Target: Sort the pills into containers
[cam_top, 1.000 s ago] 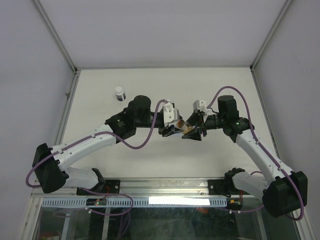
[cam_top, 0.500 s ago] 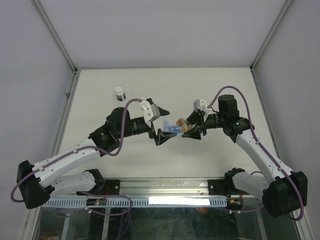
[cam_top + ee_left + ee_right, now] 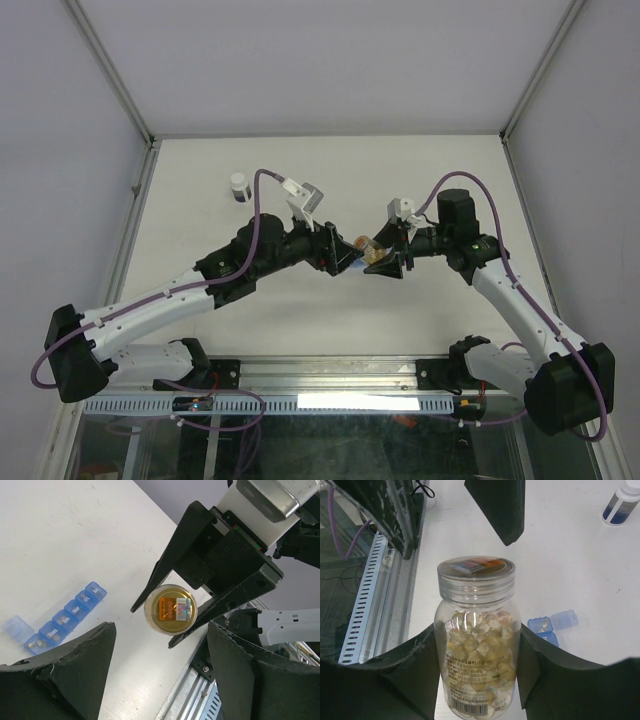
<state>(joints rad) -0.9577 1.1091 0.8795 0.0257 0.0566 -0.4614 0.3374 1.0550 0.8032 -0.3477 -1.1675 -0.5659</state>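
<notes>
The white table [image 3: 450, 190] is spanned by both arms. A clear bottle [image 3: 170, 610] is clamped by its body between the fingers [image 3: 410, 680] of the right gripper [image 3: 385, 262]. The left gripper [image 3: 338, 257] is held spread wide just off the bottle's lid, its fingers [image 3: 75, 670] touching nothing. The blue pill-organiser strip [image 3: 70, 615] is laid on the table near the bottle, one end lid raised. A white-capped vial [image 3: 239, 186] is stood well apart from the bottle. The amber pills [image 3: 485, 655] are packed inside the bottle.

A white surface [image 3: 420, 170] lies before me. A blue pill-organiser strip [image 3: 67, 616] lies flat near its middle, one end lid flipped open. A small white-capped vial [image 3: 239, 186] stands toward its far left corner.
</notes>
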